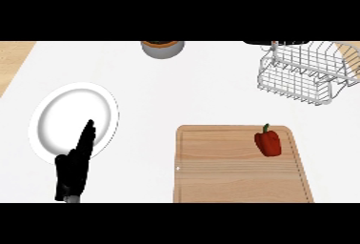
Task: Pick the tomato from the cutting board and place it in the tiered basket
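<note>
A red vegetable with a green stem, shaped like a bell pepper rather than a tomato, lies on the upper right part of the wooden cutting board. The wire tiered basket stands at the far right, behind the board. My left hand shows at the lower left, fingers straight and pointing up over the rim of a white plate, holding nothing. It is far to the left of the board. My right hand is not in view.
A white plate lies on the left of the white counter. A grey round pot or cup stands at the back centre. A strip of wooden surface shows at the far left.
</note>
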